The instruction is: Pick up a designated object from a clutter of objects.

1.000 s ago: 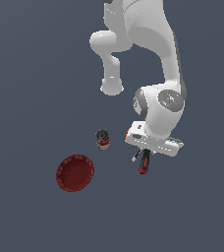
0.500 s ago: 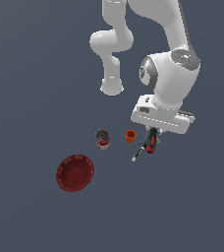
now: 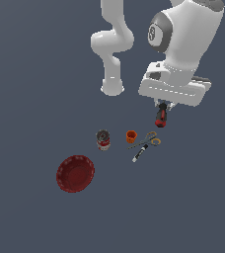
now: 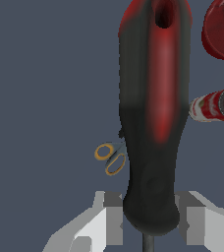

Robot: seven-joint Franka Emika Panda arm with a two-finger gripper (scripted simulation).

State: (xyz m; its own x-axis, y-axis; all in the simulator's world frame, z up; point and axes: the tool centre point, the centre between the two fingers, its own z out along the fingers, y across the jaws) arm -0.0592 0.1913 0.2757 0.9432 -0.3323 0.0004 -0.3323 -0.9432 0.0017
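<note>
The red-and-black screwdriver hangs in the air, well above the surface, with my gripper shut on it. In the wrist view its chunky handle fills the middle, clamped between my two grey fingers. Its shaft is mostly hidden. Below lie the rest of the clutter: a dark red scalloped bowl, a small red-labelled can, a tiny orange cup, scissors with orange loops and a black-and-white marker.
The arm's white base stands behind the objects. The bowl, can and scissors also show in the wrist view, far beneath the held screwdriver.
My gripper has risen steadily with the screwdriver in it, lifting it off the surface. This uncovered the orange cup, scissors and marker below. Nothing else has moved.
</note>
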